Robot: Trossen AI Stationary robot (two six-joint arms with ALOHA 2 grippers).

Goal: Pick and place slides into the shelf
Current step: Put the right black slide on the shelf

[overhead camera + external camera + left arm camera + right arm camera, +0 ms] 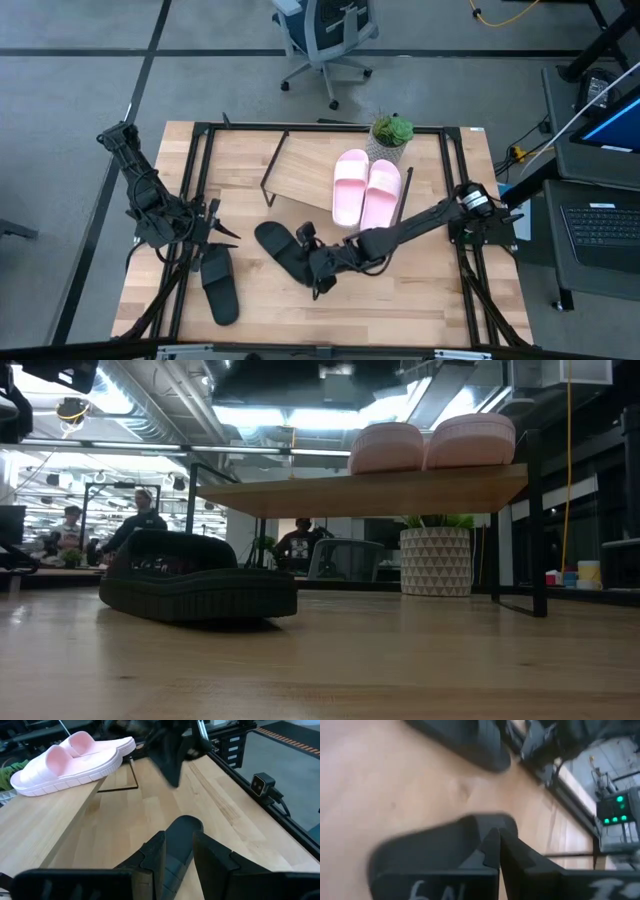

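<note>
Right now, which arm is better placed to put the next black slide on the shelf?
The right. Its end effector is shut above a black slide, near the shelf. The left end effector only hovers above the other black slide, farther away.

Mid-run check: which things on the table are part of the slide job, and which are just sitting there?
Job:
pink slides, both on the shelf
black slide at the right gripper
black slide by the left gripper, left gripper

Bystanders:
potted plant
office chair beyond the table
</note>
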